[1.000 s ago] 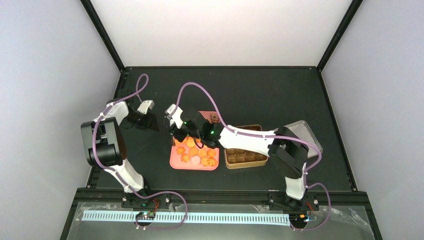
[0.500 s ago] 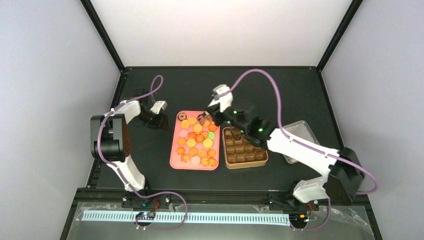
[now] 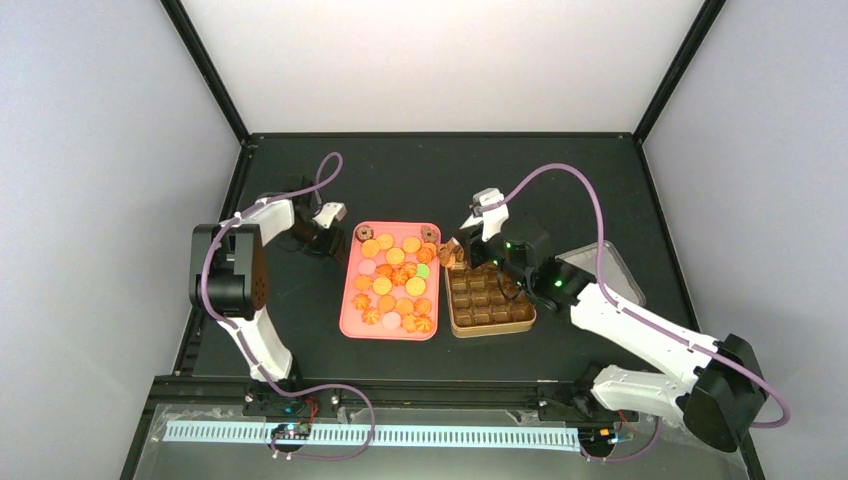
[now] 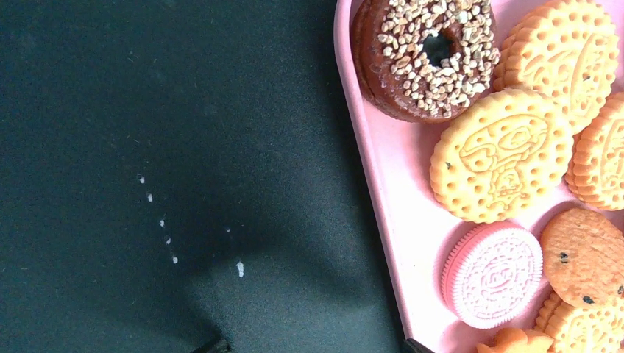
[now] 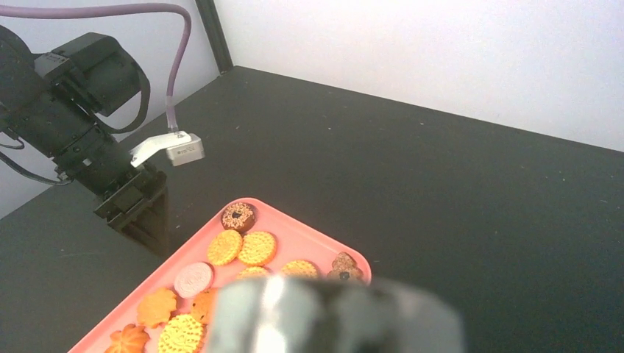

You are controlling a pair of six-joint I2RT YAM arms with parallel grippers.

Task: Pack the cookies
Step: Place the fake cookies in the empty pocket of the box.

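Cookies (image 3: 392,275) lie on pink tray (image 3: 347,327) beside tin (image 3: 490,331).

Embossed matt cookies (image 4: 500,165), smooth pink plastic tray (image 4: 390,206), matt black table (image 4: 147,147).

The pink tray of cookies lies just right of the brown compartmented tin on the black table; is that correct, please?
Not quite: the pink tray of cookies lies just left of the brown compartmented tin on the black table, as the top external view shows.
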